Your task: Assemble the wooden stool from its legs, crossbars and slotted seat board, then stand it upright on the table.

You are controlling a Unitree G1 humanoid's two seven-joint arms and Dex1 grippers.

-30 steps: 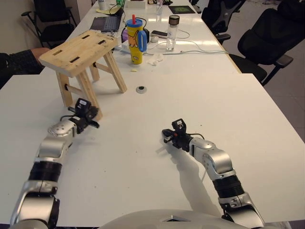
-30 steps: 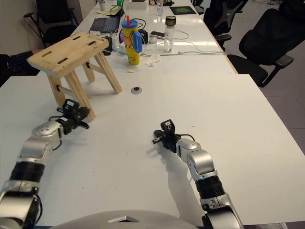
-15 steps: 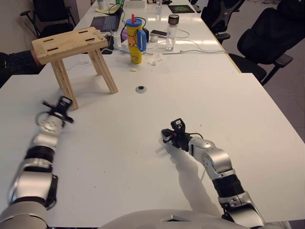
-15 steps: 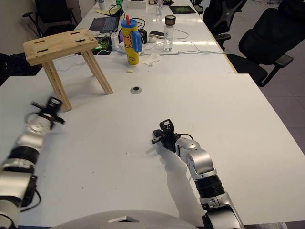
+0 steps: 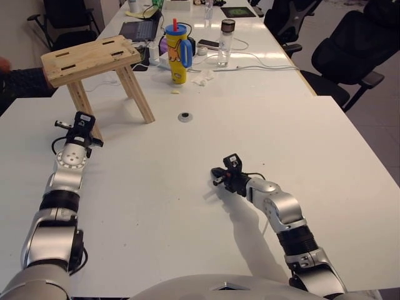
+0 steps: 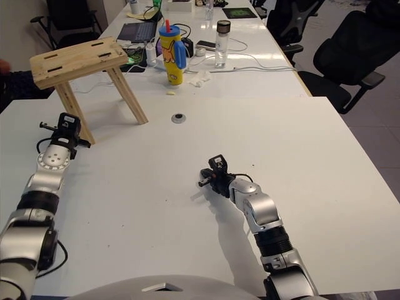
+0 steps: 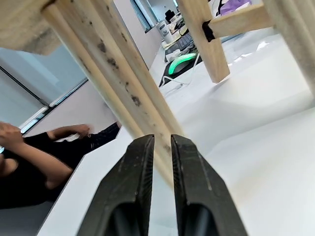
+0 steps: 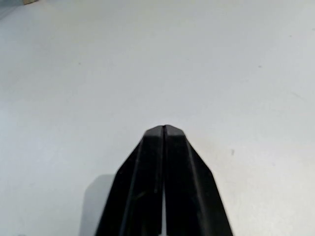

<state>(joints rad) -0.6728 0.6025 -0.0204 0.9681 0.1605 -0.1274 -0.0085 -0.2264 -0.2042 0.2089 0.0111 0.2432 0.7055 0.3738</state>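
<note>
Pale wood marks out the stool point(image 5: 90, 57), which stands upright on the white table point(image 5: 325, 144) with its slotted seat board on top and its legs splayed; by the look of it, it is already assembled and the task is close to done. From the head camera, the left gripper point(image 5: 80, 122) sits just beside the foot of the stool's nearest leg, on the robot's side of it. The right gripper point(image 5: 216, 178) lies low over the table, well apart from the stool, off to its right and nearer the robot — so the left arm is much the closer. A yellow cup point(image 5: 178, 53) stands just beyond the stool. In the left wrist view that leg point(image 7: 118, 83) slants up directly ahead of the fingertips, its long axis running up and away, and a crossbar point(image 7: 241, 22) joins a farther leg. The fingers are all but closed, with a thin slit between them, and hold nothing. In the right wrist view the fingers are pressed together and empty, pointing away over bare tabletop.
</note>
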